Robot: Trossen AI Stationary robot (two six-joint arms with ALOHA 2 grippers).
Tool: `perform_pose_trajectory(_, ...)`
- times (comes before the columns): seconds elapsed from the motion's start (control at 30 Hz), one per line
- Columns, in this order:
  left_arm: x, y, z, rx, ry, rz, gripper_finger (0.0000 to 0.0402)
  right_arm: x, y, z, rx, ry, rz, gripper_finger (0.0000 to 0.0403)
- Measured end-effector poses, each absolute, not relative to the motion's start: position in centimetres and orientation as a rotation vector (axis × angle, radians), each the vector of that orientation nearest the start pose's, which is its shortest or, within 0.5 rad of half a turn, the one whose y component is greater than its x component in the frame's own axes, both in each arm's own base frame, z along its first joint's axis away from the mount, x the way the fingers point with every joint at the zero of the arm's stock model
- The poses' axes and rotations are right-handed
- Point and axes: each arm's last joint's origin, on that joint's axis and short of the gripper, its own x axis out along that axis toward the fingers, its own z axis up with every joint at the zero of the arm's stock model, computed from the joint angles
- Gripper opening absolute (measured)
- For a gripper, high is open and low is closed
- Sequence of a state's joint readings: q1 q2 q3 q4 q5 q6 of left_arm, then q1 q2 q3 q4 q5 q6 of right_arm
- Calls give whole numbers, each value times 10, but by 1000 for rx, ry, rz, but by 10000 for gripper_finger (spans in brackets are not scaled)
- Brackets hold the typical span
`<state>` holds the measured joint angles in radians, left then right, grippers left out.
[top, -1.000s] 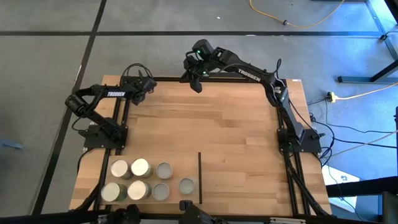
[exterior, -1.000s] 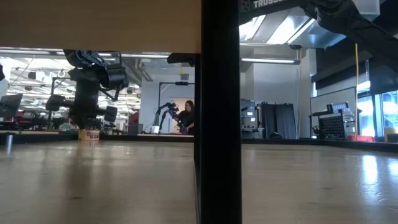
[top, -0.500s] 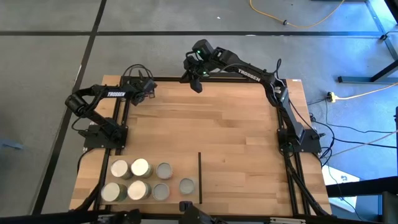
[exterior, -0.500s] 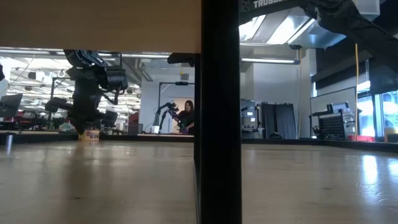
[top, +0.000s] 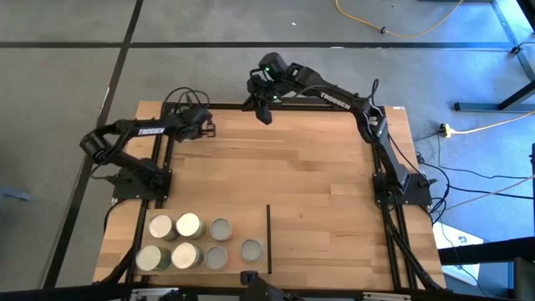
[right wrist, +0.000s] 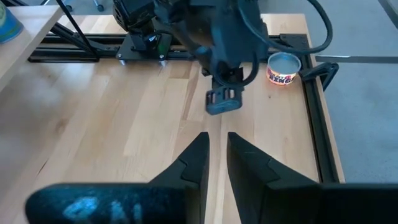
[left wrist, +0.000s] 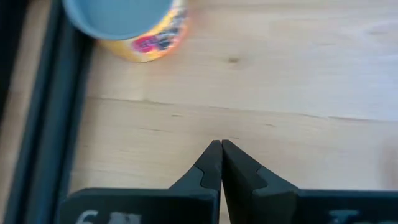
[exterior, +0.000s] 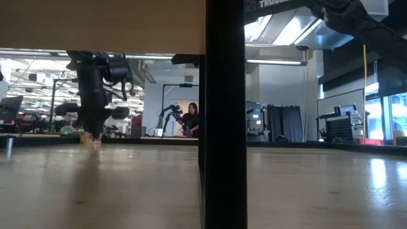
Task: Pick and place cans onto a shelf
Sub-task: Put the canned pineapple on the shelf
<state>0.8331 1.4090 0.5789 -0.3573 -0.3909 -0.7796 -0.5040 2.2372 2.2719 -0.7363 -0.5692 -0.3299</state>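
From above: left hand (top: 208,127) clenched, empty, over the worktop's (top: 318,167) far left corner; right hand (top: 263,114) slightly parted, empty, at the far edge; seven cans (top: 188,226) clustered on the shelf (top: 334,238). Left wrist: fingers (left wrist: 211,165) pressed together near a lone yellow can (left wrist: 134,28).

On the desk (top: 276,167), seen from above, seven cans (top: 185,242) cluster on the shelf at seven o'clock, just left of a thin strip (top: 268,238) at six. One more can (left wrist: 127,25) stands at the eleven o'clock corner, beside the left claw (top: 209,130). The right claw (top: 263,113) hangs at twelve o'clock, over the far edge.
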Motion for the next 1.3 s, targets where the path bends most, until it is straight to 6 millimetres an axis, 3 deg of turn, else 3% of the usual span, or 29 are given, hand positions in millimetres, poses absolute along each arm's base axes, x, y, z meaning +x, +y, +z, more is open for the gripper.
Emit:
perform_pose_trajectory(0.37, 135, 152, 182, -817, 604, 1396, 0, 446, -217, 351, -19, 473, 165, 59)
perform_pose_trajectory(0.57, 122, 151, 197, -714, 601, 1382, 0, 462, -194, 354, -66, 417, 213, 59)
perform_pose_trajectory(0.77, 109, 155, 205, -664, 528, 1516, 0, 473, -171, 358, -72, 373, 252, 59)
perform_pose_trajectory(1.07, 99, 170, 199, -786, 416, 1655, 0, 498, -164, 330, 82, 374, 240, 59)
perform_pose_trajectory(1.3, 99, 180, 193, -866, 303, 1740, 0, 502, -164, 317, 130, 415, 238, 59)
